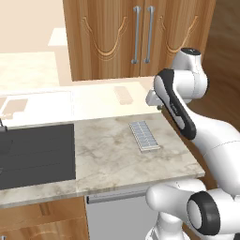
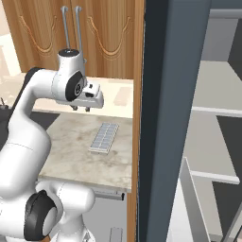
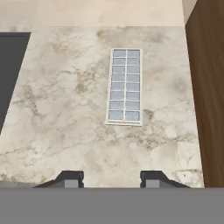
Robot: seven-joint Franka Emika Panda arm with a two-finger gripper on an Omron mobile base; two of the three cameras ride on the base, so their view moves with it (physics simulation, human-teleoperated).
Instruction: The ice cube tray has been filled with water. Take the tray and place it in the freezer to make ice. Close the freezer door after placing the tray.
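Item: small flat pale grey-white rectangular ice cube tray (image 1: 144,136) with two columns of little square compartments. It lies flat on the beige-veined marble counter (image 1: 108,154), near the counter's right edge, beside a dark brown wooden side panel (image 3: 210,96).

Item: white arm's two-finger gripper (image 2: 81,108), hovering above the counter in front of the tray and clear of it. The dark fingers (image 3: 70,178) hold nothing; they are open, with a wide gap between the tips.

Item: black sink (image 1: 35,154), set into the counter to the tray's left.

Item: tan flat rectangular block (image 1: 123,94), on the pale surface behind the counter.

Item: wooden wall cabinet (image 1: 136,35) with two long grey handles.

Item: tall slate-blue freezer (image 2: 208,108), open, light grey shelves visible inside.
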